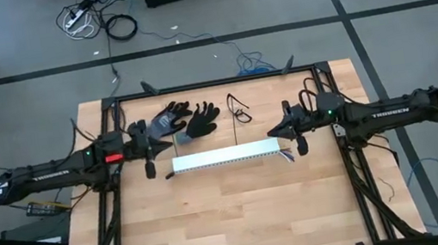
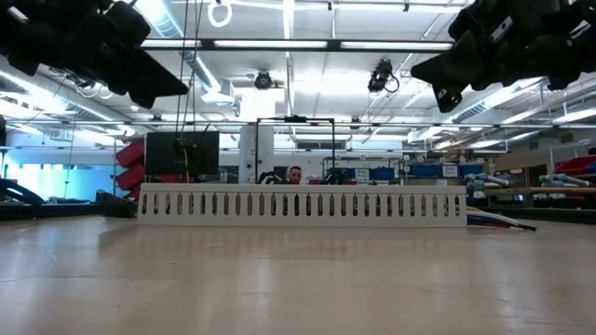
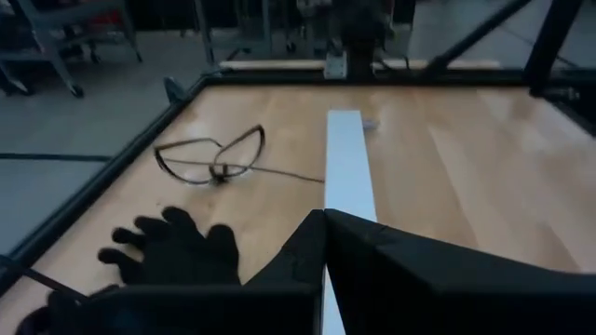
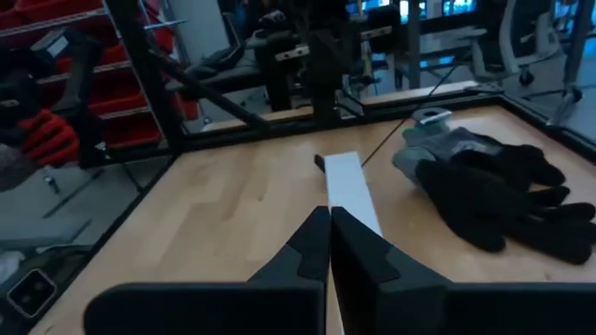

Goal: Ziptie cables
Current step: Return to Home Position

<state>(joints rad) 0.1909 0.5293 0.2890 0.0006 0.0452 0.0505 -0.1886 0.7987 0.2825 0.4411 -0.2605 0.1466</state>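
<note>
The cables [image 1: 288,155] are a small bundle of thin coloured wires lying on the table at the right end of a long white slotted strip [image 1: 224,158]; in the low view the cables [image 2: 498,221] lie flat, right of the strip [image 2: 298,205]. My left gripper [image 1: 150,169] is shut and hangs above the table off the strip's left end [image 3: 324,219]. My right gripper [image 1: 299,149] is shut too, raised above the strip's right end, high above the cables [image 4: 329,216]. Neither touches anything.
A pair of black gloves [image 1: 177,122] lies toward the far edge, left of centre [image 4: 494,191]. A pair of black-framed glasses lies beside them [image 3: 209,158]. Black frame rails [image 1: 221,79] border the table. Bare wood [image 1: 241,215] spreads on the near side of the strip.
</note>
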